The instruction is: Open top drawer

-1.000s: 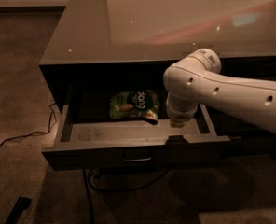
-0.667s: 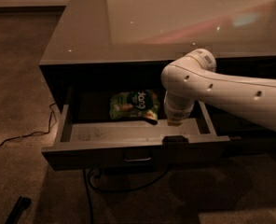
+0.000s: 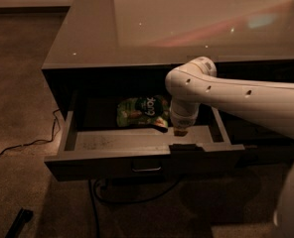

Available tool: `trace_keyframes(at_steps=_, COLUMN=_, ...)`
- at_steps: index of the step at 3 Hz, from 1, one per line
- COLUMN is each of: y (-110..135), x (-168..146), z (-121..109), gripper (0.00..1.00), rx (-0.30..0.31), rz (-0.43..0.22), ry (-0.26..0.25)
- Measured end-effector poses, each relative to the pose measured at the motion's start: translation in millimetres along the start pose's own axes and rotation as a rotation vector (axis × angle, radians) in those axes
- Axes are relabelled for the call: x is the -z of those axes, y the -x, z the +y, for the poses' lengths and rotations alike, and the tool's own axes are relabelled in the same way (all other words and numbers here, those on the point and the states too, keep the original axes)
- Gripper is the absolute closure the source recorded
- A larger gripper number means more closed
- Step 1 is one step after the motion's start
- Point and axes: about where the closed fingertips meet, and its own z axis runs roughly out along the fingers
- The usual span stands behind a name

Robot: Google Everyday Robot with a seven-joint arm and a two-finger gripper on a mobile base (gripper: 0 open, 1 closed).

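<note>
I see a low dark cabinet with a glossy surface (image 3: pixel 186 29) filling the upper part of the camera view, standing on a carpeted floor (image 3: pixel 18 83). My white arm (image 3: pixel 246 95) reaches in from the right, across the cabinet's front, and bends down at the wrist. Below the surface the top drawer (image 3: pixel 112 160) stands open, well out from the cabinet, its grey interior showing. A green snack bag (image 3: pixel 142 110) lies toward the back of the drawer, near the middle. The gripper (image 3: pixel 181 132) hangs from the wrist inside the drawer, right of centre, just beside the bag and just behind the drawer front's top rim. It is shut, but I cannot tell whether it is grasping anything. A thin cable (image 3: pixel 23 145) trails over the floor at left. The small pull handle (image 3: pixel 147 167) sits at the middle of the drawer front.
</note>
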Motion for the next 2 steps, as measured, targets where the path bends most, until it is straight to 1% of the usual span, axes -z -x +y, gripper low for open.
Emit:
trace_keyframes(at_steps=1, y=-4.8, x=-22.2, z=4.9, gripper=1.0, rx=-0.007, rz=0.021, ry=0.054)
trace_keyframes(at_steps=2, y=-12.4, x=-23.6, z=19.3, gripper=1.0, rx=-0.031, rz=0.06, ry=0.079)
